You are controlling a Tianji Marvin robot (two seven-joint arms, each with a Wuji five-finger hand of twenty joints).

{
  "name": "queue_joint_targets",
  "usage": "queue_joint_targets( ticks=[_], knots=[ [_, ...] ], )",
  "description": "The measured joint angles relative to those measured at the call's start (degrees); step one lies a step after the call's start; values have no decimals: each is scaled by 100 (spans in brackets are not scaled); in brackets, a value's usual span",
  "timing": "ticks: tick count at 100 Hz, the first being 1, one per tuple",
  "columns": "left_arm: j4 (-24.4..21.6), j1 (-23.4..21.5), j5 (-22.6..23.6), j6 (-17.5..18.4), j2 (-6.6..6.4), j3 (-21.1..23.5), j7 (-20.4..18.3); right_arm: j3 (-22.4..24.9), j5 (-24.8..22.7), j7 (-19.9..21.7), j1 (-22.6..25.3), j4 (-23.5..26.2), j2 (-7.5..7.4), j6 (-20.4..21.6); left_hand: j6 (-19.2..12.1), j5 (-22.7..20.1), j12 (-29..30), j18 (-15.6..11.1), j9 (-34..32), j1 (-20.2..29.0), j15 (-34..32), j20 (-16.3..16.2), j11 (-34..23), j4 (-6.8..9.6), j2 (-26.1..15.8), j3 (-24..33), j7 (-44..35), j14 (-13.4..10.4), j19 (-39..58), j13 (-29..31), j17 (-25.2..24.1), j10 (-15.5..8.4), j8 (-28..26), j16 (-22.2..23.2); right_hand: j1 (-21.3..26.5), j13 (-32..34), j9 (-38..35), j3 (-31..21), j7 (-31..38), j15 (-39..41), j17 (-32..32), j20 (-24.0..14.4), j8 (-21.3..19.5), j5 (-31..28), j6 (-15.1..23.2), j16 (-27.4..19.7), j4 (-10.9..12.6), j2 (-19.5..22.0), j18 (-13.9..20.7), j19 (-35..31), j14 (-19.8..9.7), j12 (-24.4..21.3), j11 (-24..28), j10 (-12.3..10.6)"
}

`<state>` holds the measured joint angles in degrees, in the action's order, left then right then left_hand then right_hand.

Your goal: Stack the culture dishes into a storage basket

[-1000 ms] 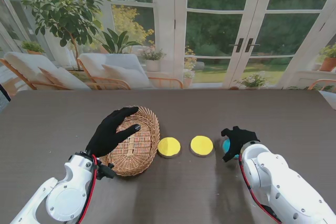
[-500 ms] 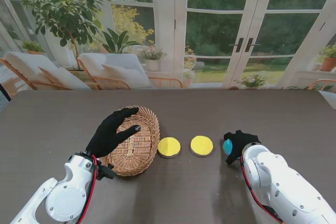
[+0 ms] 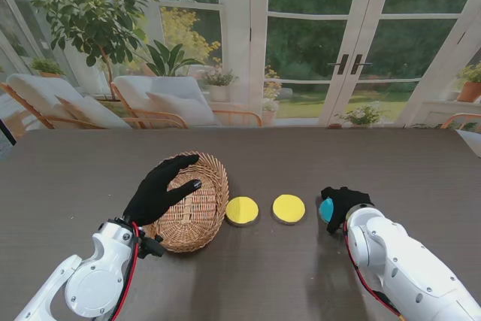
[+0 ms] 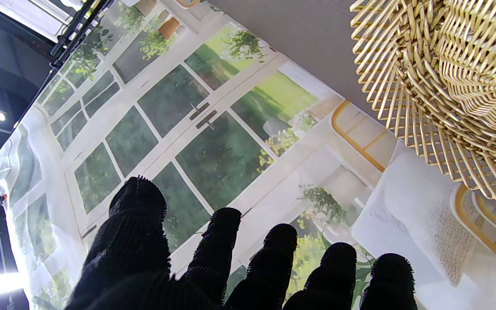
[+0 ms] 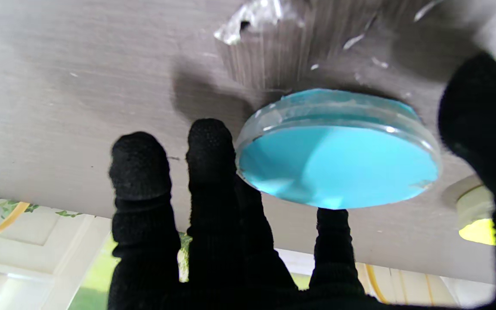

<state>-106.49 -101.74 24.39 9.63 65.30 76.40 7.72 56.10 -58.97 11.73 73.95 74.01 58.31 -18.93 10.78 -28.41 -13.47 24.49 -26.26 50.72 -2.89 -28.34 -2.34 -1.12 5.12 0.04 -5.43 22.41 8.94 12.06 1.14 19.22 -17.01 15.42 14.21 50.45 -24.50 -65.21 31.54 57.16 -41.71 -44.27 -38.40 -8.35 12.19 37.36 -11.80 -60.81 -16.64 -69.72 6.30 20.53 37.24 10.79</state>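
Right wrist: round clear-rimmed blue dish (image 5: pixel 338 159), knit-gloved right hand (image 5: pixel 239 224).

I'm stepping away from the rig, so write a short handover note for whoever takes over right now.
Left hand: open, fingers spread, over the basket, holding nothing.
Right hand: fingers and thumb closing around the blue dish; whether it is off the table yet is unclear.
Two yellow dishes lie flat on the table between basket and blue dish, untouched.
Done: no dish shows in the visible part of the basket.
Left: carry the blue dish to the basket, then stack both yellow ones in too.
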Motion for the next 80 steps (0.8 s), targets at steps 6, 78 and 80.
queue_joint_targets(
  ticks=[6, 78, 80],
  knots=[
    [0, 0, -5, 0, 0, 0, -2, -22, -2, -35, -33, -38, 9, -8, 0, 0, 0, 0, 0, 0, 0, 0, 0, 0, 0, 0, 0, 0, 0, 0, 0, 0, 0, 0, 129, 169, -221, -223, 522, -5, -4, 7, 289, -35, 13, 0, 9, 13, 0, -36, -56, -1, 0, 18],
    [-17, -43, -1, 13, 0, 36, 26, 253, 12, -588, 87, -205, 140, 138, 0, 0, 0, -1, 0, 0, 0, 0, 0, 0, 0, 0, 0, 0, 0, 0, 0, 0, 0, 0, 236, 1157, -1453, -382, 1593, -96, -86, 157, 943, -634, 27, -2, -137, -357, -118, -141, -270, 142, 198, 173],
    [-18, -47, 1, 15, 1, 39, 29, 325, -31, -554, 153, -126, 139, 154, 0, 0, 0, -1, 0, 0, 0, 0, 0, 0, 0, 0, 0, 0, 0, 0, 0, 0, 0, 0, 247, 1157, -1453, -382, 1593, -96, -86, 157, 950, -634, 28, -2, -135, -357, -119, -141, -270, 141, 150, 173]
  ],
)
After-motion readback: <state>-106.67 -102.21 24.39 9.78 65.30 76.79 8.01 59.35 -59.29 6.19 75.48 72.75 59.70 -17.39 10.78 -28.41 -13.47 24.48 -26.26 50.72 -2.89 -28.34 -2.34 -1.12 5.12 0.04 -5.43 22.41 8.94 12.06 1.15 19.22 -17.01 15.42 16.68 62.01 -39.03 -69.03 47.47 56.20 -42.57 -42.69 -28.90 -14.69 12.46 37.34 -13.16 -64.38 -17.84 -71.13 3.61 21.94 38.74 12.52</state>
